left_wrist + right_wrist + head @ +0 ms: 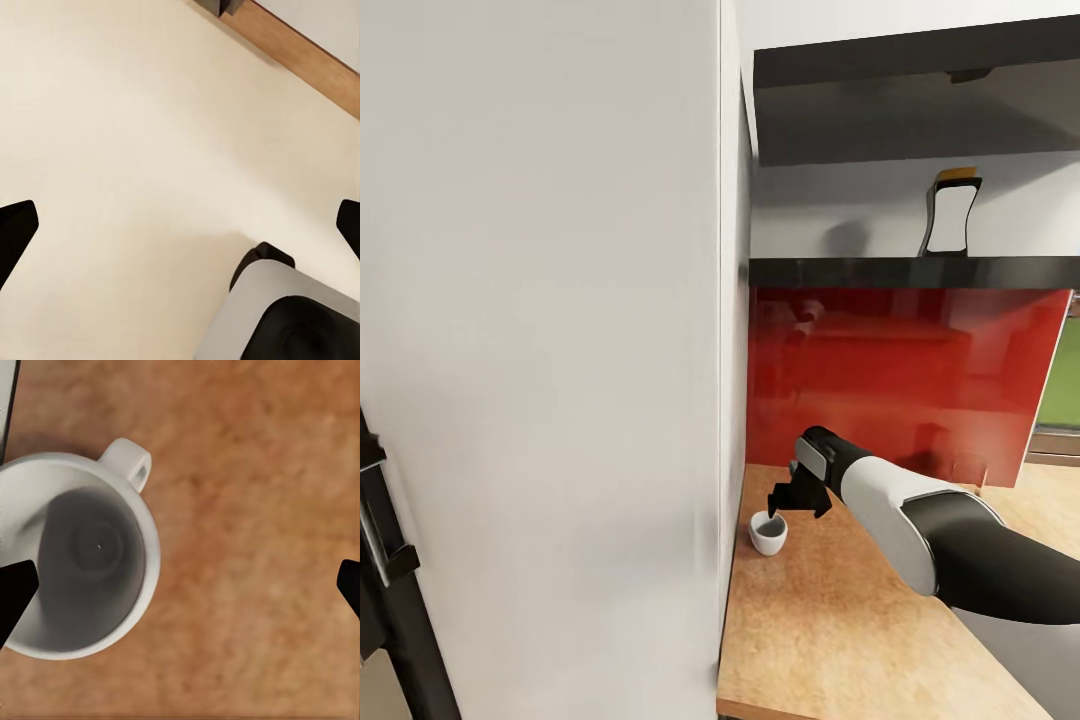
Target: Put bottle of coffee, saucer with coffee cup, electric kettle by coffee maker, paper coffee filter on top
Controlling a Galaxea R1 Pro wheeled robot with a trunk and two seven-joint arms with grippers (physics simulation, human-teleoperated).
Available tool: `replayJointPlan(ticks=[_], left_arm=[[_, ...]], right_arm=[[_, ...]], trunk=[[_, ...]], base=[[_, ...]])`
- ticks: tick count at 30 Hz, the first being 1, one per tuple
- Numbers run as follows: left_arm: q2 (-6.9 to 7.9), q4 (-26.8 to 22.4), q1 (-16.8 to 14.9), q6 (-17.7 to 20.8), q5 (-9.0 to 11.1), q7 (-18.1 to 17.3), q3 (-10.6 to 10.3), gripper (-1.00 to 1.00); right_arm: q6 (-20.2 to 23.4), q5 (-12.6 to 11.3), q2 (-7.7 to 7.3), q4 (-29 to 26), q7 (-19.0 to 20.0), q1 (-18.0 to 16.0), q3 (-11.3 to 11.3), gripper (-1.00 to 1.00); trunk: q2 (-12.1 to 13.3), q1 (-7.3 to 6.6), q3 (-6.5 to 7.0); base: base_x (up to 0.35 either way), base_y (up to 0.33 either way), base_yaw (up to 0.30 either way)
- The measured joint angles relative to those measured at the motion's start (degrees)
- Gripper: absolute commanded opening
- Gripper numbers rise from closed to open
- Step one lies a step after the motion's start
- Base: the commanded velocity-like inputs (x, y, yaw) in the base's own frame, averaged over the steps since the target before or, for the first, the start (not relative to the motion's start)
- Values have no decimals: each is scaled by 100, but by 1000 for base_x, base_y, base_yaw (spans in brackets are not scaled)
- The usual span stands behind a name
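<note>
The coffee cup (768, 532) is found upright on the light wood-grain kitchen countertop (840, 640), close to the white panel (540, 350) that bounds the counter's end. No saucer is under it here. The right gripper (792, 497) is held just above the cup, slightly to the side of its rim. In the right wrist view the cup (79, 555) is seen from straight overhead, empty, with its handle (129, 463) pointing away from the bowl; the 2 dark fingertips sit at opposite edges of that view, so the jaws are judged to be wide apart, with nothing between them yet.

The cup is probably light, rigid and glazed — slippery under hard pads, and likely to chip or tip if knocked. A sound hold would be across the rim wall, 1 finger inside and 1 outside, or across the whole bowl clear of the handle.

The left gripper (180, 225) is pointed at pale floor, its tips likewise far apart and empty.

On the dark kitchen shelf (910, 271) above the red backsplash (900, 380), a tall white-and-black item with an orange top (952, 212) stands — whether it is the coffee bottle cannot be told.
</note>
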Motion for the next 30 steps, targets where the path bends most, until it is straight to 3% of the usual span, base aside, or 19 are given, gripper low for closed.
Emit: replayJointPlan(ticks=[10, 30], left_arm=[[-1, 7, 0, 2, 0, 0, 0, 100], [-5, 1, -1, 17, 0, 0, 0, 100]], right_arm=[[-42, 0, 6, 3, -10, 0, -2, 100], [-230, 8, -1, 34, -20, 1, -4, 100]], trunk=[[0, 0, 0], [-801, 439, -359]], base=[[0, 0, 0], [0, 0, 0]])
